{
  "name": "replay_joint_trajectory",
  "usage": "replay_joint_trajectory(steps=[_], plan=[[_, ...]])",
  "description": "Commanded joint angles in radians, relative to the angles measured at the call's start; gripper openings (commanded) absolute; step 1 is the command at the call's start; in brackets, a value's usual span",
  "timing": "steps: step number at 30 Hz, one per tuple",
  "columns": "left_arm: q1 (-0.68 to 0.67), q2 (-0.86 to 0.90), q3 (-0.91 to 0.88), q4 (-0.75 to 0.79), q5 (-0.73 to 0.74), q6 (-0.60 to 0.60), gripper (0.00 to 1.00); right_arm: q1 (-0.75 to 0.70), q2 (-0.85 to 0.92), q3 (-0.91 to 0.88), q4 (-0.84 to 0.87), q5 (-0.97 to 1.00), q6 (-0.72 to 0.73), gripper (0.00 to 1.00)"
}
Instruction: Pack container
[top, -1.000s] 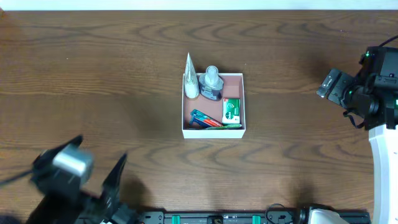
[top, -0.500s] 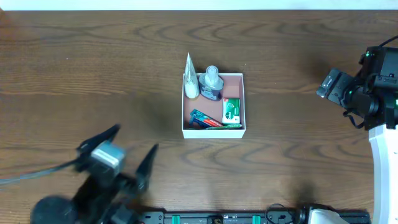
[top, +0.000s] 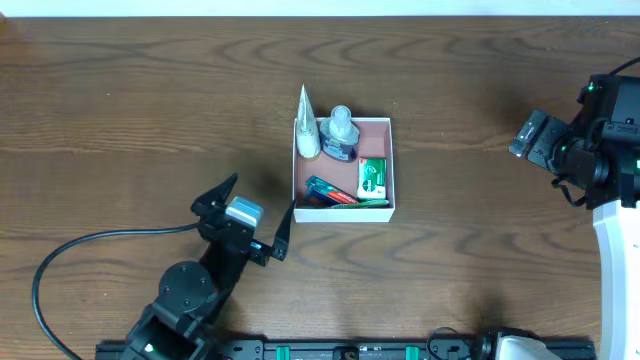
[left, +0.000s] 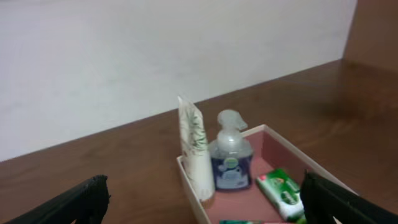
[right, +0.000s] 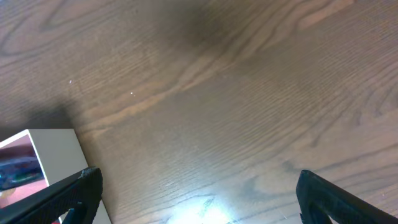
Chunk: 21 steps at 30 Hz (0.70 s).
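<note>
The container (top: 386, 126), a square shallow box with white walls and a pinkish-brown inside, sits at the table's middle. It holds a white tube (top: 307, 125), a pump bottle (top: 341, 135), a green-and-white carton (top: 373, 178) and a green, red and blue packet (top: 330, 192). My left gripper (top: 252, 215) is open and empty just off the container's front left corner. In the left wrist view the container (left: 283, 146), tube (left: 194, 149), bottle (left: 230, 160) and carton (left: 281, 192) lie between my open fingers (left: 205, 202). My right gripper (top: 530, 135) is open and empty at the far right.
The right wrist view shows bare wood between the open fingers (right: 199, 199) and the container's white corner (right: 53, 152) at the left. A black cable (top: 60, 262) loops at the front left. A white wall (left: 155, 56) rises behind the table.
My left arm has swung from the front left corner up and to the right, to the container's front left corner. The right arm has not moved.
</note>
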<state>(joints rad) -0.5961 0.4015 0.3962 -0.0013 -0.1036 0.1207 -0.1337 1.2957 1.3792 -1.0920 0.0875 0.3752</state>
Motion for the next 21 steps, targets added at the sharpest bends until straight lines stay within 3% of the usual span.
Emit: replay_joint_trajectory(steps=[1,9,13,21], plan=[[0.005,0.024,0.008,0.032,-0.043,0.081,0.98,-0.009,-0.008,0.008,-0.001,0.017,0.013,0.99],[0.006,0.194,0.006,0.001,-0.053,0.216,0.98,-0.009,-0.008,0.008,-0.001,0.017,0.013,0.99],[0.006,0.262,0.006,-0.005,-0.074,0.216,0.98,-0.009,-0.008,0.008,-0.001,0.017,0.013,0.99],[0.072,0.192,-0.021,-0.020,-0.035,0.192,0.98,-0.009,-0.008,0.008,-0.001,0.017,0.013,0.99]])
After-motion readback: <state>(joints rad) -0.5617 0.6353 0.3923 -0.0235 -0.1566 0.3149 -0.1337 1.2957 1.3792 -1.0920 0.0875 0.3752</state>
